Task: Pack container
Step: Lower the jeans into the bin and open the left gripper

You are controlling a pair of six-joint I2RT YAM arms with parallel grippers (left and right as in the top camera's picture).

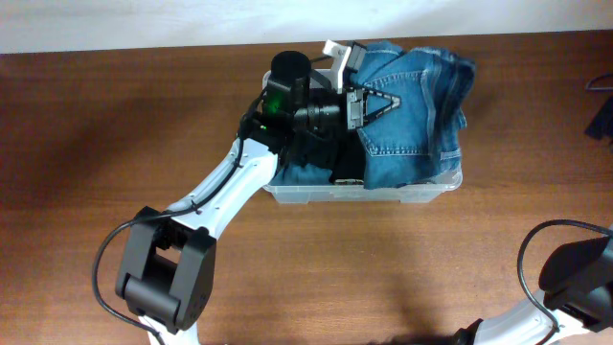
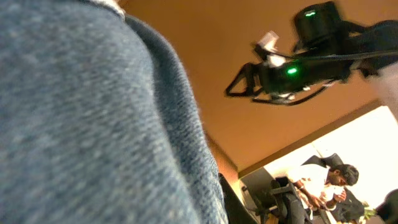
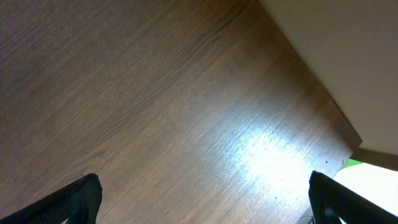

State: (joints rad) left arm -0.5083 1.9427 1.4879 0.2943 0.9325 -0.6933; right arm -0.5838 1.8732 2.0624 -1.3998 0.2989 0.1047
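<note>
Packing step: the left hand (image 1: 375, 103), pinched shut on the jeans (image 1: 417, 115), tucks them into the container (image 1: 364, 195) at the worktop's (image 1: 115, 115) far middle, the right hand (image 3: 205, 199) spread wide and idle; the next move probably calls for pressing the denim down, then letting go.

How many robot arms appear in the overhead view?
2: the left arm reaches over the container; the right arm sits at the frame's lower right corner, partly cropped.

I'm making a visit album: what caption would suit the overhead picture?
Left gripper grips blue jeans heaped in a clear plastic container on a wooden table.
</note>
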